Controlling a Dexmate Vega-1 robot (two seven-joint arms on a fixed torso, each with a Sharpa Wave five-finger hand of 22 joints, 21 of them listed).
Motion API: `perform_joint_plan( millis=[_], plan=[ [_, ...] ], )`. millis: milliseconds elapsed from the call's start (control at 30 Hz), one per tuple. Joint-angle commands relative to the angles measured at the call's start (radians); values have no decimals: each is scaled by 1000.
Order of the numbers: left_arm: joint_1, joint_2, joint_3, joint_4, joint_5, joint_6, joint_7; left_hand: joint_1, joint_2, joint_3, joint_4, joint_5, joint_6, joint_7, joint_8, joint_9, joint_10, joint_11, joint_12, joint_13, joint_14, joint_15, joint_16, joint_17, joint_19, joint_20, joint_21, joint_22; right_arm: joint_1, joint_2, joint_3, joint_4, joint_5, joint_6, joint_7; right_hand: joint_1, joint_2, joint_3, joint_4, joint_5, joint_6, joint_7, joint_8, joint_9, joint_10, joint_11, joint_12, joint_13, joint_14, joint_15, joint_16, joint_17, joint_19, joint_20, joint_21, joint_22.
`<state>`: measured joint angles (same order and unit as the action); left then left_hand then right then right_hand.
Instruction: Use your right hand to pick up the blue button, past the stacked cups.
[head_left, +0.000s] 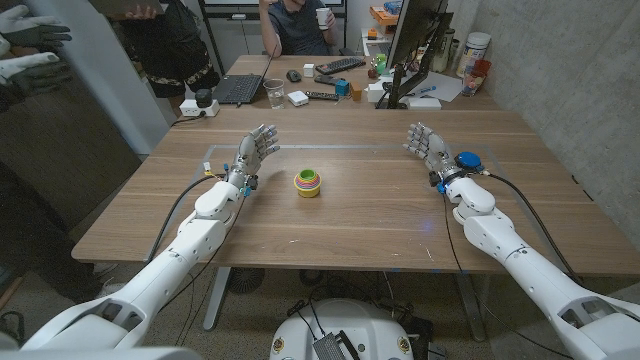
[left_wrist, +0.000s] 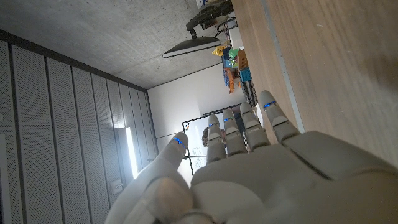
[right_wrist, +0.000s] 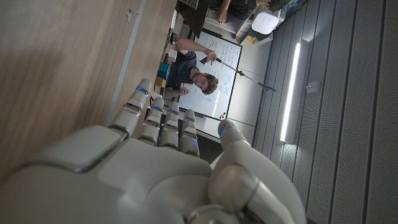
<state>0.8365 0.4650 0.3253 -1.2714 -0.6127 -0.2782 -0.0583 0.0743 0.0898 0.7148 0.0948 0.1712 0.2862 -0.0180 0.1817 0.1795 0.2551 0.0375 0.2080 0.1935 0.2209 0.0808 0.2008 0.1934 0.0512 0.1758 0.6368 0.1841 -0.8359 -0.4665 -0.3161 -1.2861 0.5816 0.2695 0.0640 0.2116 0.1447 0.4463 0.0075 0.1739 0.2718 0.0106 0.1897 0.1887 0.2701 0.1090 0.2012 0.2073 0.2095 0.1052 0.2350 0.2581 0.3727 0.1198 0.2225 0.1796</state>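
Pale grey fingers are seen spread and extended on the right hand (head_left: 428, 148), which holds nothing and is raised over the table's right half with its palm turned inward toward the middle. In the right wrist view the same hand (right_wrist: 155, 168) is shown from its palm side, fingers (right_wrist: 163, 121) apart and reaching along the wooden table (right_wrist: 62, 68), with nothing between them. Just beside this hand, on its outer side and close to the wrist, the blue button (head_left: 467, 159) is found lying on the table; whether it is touched by the hand cannot be told. It is round, so no long axis has to be matched. The button is judged to be by far nearer the right hand than the left hand (head_left: 254, 153), which is held open with its fingers apart, well apart from it on the other side of the table. Between the two hands, near the table's middle, the stacked cups (head_left: 307, 183) are set. An outward turn of the right hand is judged to be what the pick-up calls for.
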Motion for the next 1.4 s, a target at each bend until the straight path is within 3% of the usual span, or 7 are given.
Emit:
perform_joint_plan(
  millis=[33, 300, 533, 1100, 1400],
  plan=[
    [19, -105, -130, 13, 124, 59, -75, 2, 9, 6, 0, 6, 6, 0, 7, 4, 7, -1, 4, 2, 6, 1, 6, 4, 2, 7, 3, 4, -23, 128, 170, -8, -171, -56, 79, 5, 11, 8, -1, 7, 7, 0, 6, 5, 6, 0, 5, 3, 3, -1, 2, 4, 6, 1, 4, 5],
    [28, -150, -184, 7, 181, 81, -104, 1, 10, 6, 0, 6, 6, 0, 7, 4, 7, -1, 4, 2, 6, 1, 6, 4, 2, 8, 2, 4, -27, 187, 245, -19, -305, -28, 117, 7, 11, 8, -3, 8, 6, 0, 6, 5, 3, 2, 4, 3, -6, -2, -1, 3, -1, 2, 1, 5],
    [30, -175, -211, 7, 209, 90, -121, 1, 9, 6, 0, 6, 7, 0, 7, 4, 6, -1, 4, 2, 6, 2, 6, 4, 2, 7, 1, 4, -23, 209, 287, -45, -411, 0, 123, 10, 7, 7, -7, 7, 6, 0, 6, 5, -3, 0, 2, 3, -16, -4, -6, 2, -13, 3, -5, 5],
    [21, -205, -237, 21, 242, 81, -159, 0, 9, 6, 0, 6, 6, 1, 7, 4, 7, -2, 3, 2, 6, 0, 5, 4, 3, 8, -3, 4, -9, 191, 327, -130, -687, 44, 78, 24, -5, 5, -27, 4, 8, -5, 7, 5, -22, -13, -2, 4, -64, -8, -25, -6, -78, 1, -27, 4],
    [17, -210, -239, 22, 250, 80, -170, 0, 8, 6, 0, 6, 7, 0, 7, 4, 7, -2, 3, 2, 6, 2, 5, 4, 3, 8, -5, 4, -1, 175, 335, -157, -824, 68, 23, 12, -36, -14, -35, -1, -2, -12, 3, 4, -49, -22, -8, 3, -96, 0, -35, -11, -114, 13, -34, 4]
  ],
)
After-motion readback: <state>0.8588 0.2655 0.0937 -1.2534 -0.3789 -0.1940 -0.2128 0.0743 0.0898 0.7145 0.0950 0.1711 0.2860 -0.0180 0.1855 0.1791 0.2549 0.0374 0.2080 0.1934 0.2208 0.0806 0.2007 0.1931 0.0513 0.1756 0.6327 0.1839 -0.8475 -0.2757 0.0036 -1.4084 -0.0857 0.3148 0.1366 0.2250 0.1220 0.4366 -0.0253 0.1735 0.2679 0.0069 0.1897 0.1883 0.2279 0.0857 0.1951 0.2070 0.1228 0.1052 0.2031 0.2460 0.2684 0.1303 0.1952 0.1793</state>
